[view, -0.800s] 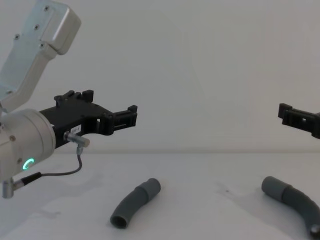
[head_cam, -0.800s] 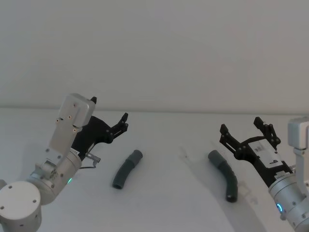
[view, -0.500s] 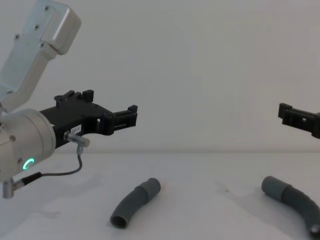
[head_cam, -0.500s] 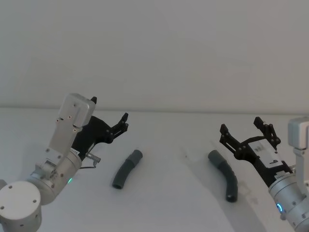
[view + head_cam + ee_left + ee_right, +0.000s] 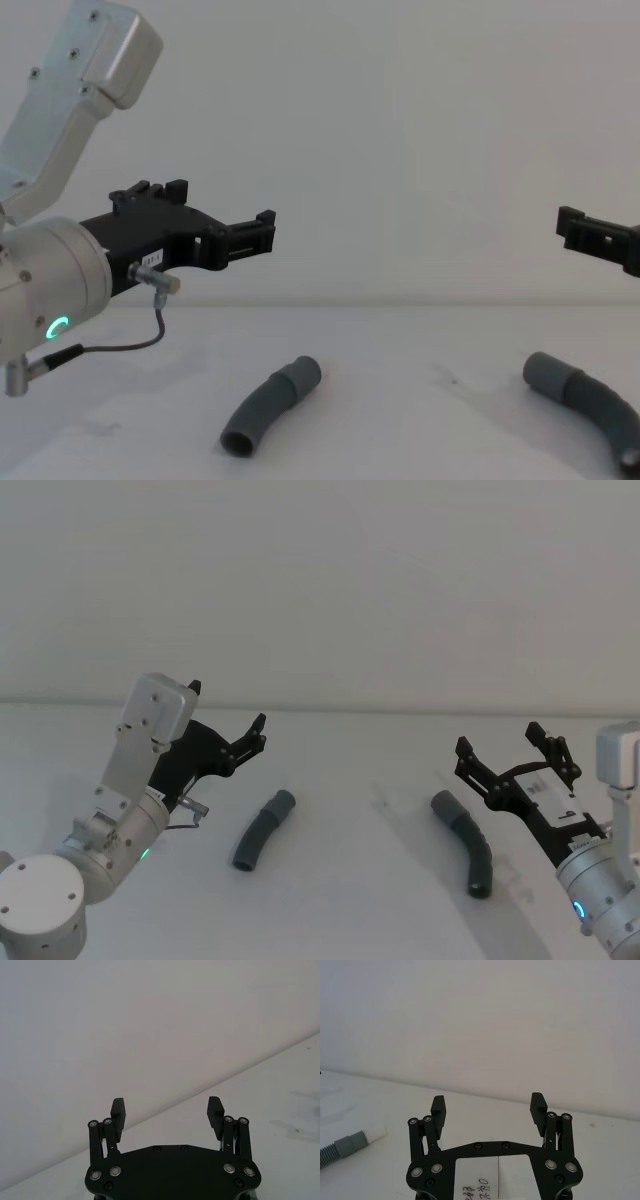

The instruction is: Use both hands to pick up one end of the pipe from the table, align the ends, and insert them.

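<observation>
Left gripper: black, two fingers spread wide with nothing between them. We log it raised off the worktop, up and to the left of the nearer pipe piece and clear of it.
Left wrist: silver cylinder with a green ring light.
Right gripper: black, fingers likewise spread wide and holding nothing. We place it above the worktop, just to the right of the other pipe piece and not touching it.
Right gripper label: white, with handwriting we cannot read.
Left pipe piece: dark grey, curved, lying flat on the worktop, with its wider cuff at the far end.
Right pipe piece: dark grey, curved, lying flat, well apart from the left piece.
Pipe end in right wrist view: grey cuff with a narrower white tip. We cannot tell which piece it belongs to.
Worktop: plain matte white.
</observation>
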